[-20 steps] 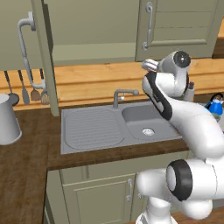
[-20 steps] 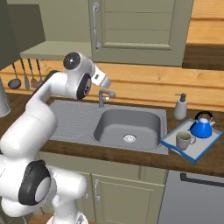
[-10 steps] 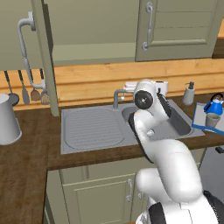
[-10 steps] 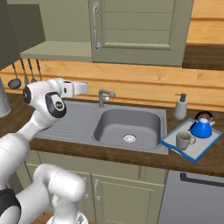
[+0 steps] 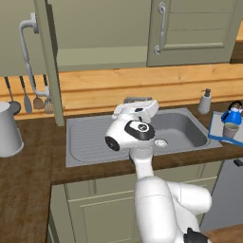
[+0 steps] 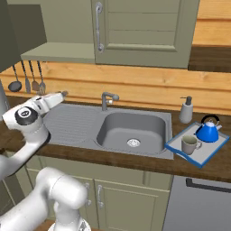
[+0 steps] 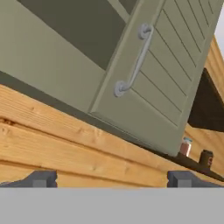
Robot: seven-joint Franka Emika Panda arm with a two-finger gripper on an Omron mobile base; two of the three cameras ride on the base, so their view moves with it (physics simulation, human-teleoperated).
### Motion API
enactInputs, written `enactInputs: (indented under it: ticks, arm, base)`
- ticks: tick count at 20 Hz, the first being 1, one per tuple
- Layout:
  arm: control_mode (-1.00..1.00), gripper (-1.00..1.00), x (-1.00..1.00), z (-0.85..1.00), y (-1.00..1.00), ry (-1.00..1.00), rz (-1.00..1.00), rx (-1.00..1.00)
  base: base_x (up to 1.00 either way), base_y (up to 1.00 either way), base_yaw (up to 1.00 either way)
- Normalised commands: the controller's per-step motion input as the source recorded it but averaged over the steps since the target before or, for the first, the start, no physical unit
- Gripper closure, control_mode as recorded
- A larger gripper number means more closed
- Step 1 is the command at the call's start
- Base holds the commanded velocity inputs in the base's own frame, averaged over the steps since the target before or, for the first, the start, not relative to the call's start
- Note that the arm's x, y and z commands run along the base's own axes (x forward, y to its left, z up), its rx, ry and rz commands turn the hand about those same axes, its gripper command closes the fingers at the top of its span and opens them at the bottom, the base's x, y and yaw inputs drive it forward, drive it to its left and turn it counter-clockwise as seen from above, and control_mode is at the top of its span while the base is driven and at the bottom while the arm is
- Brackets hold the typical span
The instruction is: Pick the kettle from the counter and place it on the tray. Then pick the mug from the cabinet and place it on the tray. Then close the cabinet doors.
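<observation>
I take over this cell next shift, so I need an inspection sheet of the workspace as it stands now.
Surface: dark wood counter with steel sink set in it.
Job's things: kettle and mug both stand on the tray, right of the sink. Cabinet: left door swung open, right door shut; no mug on the shelf.
Clutter: soap dispenser behind the tray; pale jug at far left; utensils hang on the wall.
Grippers: gripper open, holding nothing, aimed up at the cabinet.
Cables: nothing seen.
Surroundings: wood backsplash, low green cupboards, faucet.
</observation>
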Motion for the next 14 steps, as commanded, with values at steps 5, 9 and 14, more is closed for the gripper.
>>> enactInputs:
  ticks: [5,9,14]
  arm:
    - [-1.0,-1.0,-0.18,0.12,0.89,0.0,-0.18,-0.11]
    - [-1.0,-1.0,-0.15,0.3,0.91,0.02,-0.19,-0.12]
    - [-1.0,-1.0,-0.03,0.17,0.94,0.03,-0.21,-0.18]
  base:
    - [0.0,0.0,0.0]
    - [0.0,0.0,0.0]
    - [0.0,0.0,0.0]
